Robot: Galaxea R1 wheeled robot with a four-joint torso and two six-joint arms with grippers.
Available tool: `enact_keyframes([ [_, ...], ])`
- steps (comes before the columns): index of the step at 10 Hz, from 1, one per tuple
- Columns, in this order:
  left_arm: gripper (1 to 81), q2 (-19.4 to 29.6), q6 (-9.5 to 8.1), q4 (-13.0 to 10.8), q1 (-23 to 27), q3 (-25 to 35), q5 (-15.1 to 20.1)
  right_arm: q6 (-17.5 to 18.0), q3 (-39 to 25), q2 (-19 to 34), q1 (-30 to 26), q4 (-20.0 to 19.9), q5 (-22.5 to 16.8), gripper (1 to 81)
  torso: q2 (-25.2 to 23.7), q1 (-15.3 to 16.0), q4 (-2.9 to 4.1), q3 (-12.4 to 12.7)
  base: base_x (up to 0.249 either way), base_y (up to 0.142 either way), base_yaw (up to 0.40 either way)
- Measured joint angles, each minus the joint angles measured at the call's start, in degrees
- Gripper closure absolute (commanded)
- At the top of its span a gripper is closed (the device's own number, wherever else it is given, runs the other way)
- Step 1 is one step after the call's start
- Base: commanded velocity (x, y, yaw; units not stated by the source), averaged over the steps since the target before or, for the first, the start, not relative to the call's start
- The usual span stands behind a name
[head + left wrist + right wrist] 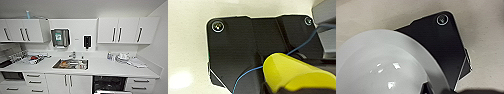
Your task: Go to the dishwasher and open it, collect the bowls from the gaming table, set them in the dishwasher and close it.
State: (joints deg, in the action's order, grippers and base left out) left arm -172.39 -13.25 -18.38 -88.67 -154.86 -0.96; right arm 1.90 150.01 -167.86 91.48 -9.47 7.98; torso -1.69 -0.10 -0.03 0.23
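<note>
The dishwasher [109, 83] stands open under the counter at the lower right, its inside dark and its door folded down toward me. A white bowl [378, 67] looms large in the right wrist view, with my right gripper [432, 90] shut on its rim above the pale floor. In the left wrist view a yellow bowl [293, 72] sits close to the camera, held by my left gripper [278, 88]. The gaming table is out of view.
A white counter [100, 67] runs across the wall with a steel sink [70, 64] full of dishes. Dishes lie at the left [32, 59] and right [123, 58] ends. White cabinets [68, 83] and drawers [35, 79] flank the dishwasher. A side wall closes the right.
</note>
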Motion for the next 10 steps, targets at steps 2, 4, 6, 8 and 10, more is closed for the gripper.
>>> enact_keyframes([
  [2, 81.1, 0.0, 0.0, 0.0, 2.0, 0.0, -0.6, 0.0, 0.0, 0.0, -1.5, 0.0, 0.6, 81.1, 0.0, 0.1, 0.0, 0.0, 0.162, 0.0, 0.0],
  [4, 81.1, 0.0, 0.0, 0.0, 1.9, 0.0, -0.7, 0.0, 0.0, 0.0, -1.8, 0.0, 1.0, 81.1, 0.0, 0.1, 0.0, 0.0, 0.162, 0.0, 0.0],
  [6, 81.1, 0.0, 0.0, 0.0, 1.5, 0.0, -0.5, 0.0, 0.0, 0.0, -1.3, 0.0, 0.6, 81.1, 0.0, 0.1, 0.0, 0.0, 0.162, 0.0, 0.0],
  [8, 81.1, 0.0, 0.0, 0.0, 1.5, 0.0, -0.5, 0.0, 0.0, 0.0, -1.3, 0.0, 0.6, 81.1, 0.0, 0.1, 0.0, 0.0, 0.162, 0.0, 0.0],
  [10, 81.1, 0.0, 0.0, 0.0, 1.5, 0.0, -0.5, 0.0, 0.0, 0.0, -1.3, 0.0, 0.7, 81.1, 0.0, 0.1, 0.0, 0.0, 0.162, 0.0, 0.0],
])
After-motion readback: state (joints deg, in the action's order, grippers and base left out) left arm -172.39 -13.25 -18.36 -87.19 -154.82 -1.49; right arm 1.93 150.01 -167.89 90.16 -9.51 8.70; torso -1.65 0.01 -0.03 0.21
